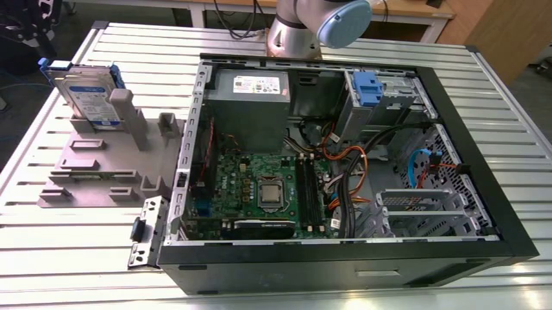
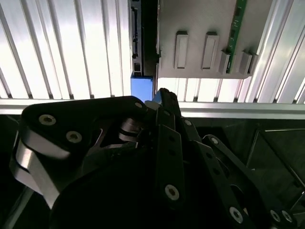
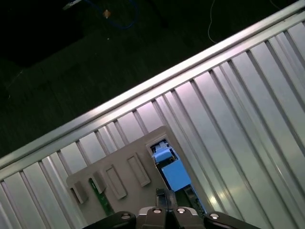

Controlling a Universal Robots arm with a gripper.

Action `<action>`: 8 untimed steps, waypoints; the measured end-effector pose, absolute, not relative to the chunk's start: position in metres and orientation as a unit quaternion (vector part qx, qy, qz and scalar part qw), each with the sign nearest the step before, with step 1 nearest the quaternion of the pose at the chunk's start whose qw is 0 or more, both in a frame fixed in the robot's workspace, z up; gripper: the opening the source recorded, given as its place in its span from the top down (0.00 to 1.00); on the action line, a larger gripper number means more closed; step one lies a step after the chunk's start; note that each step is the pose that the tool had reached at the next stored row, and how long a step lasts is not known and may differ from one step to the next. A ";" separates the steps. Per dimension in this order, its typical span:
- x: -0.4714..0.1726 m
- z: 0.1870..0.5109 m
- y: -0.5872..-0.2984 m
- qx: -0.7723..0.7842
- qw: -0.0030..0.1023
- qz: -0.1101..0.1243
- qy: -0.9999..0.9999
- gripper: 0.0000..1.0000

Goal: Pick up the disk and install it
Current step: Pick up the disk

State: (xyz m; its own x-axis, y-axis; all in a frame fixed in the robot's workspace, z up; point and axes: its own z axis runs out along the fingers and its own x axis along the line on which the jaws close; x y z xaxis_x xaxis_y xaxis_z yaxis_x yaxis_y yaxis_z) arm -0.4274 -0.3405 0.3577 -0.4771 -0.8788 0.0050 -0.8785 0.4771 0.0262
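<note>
The disk [image 1: 86,97], silver with a white-and-blue label in a blue carrier frame, stands upright in a grey holder [image 1: 90,174] at the exterior view's left, beside the open computer case [image 1: 509,226]. My gripper [image 1: 22,29] hangs beyond the disk at the table's far left corner, apart from it and shut on nothing. In the second wrist view the gripper [image 2: 164,95] points at the blue carrier [image 2: 142,88] and the holder [image 2: 200,28]. The first wrist view looks past the gripper [image 3: 165,194] onto the disk's blue carrier [image 3: 174,174] in the holder [image 3: 119,167].
The case lies on its side on a ribbed aluminium table [image 1: 69,258]. Inside are a grey power supply [image 1: 250,87], a motherboard [image 1: 258,187], cables, and a drive bay with another blue carrier [image 1: 366,87]. The arm's base [image 1: 298,32] stands behind the case.
</note>
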 end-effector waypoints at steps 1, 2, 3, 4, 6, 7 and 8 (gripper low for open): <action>-0.427 0.358 -0.340 0.513 0.008 -0.010 -0.858 0.89; -0.427 0.358 -0.340 0.514 0.008 -0.011 -0.858 0.89; -0.427 0.358 -0.339 0.516 0.008 -0.011 -0.857 0.89; -0.427 0.358 -0.339 0.517 0.008 -0.011 -0.856 0.89; -0.427 0.358 -0.339 0.518 0.008 -0.011 -0.855 0.89; -0.427 0.358 -0.339 0.520 0.008 -0.011 -0.854 0.89; -0.427 0.358 -0.339 0.522 0.008 -0.011 -0.853 0.89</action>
State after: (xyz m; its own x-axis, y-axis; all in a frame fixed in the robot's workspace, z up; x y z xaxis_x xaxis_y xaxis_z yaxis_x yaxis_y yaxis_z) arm -0.4273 -0.3395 0.3578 -0.4539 -0.8910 0.0024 -0.8907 0.4538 0.0261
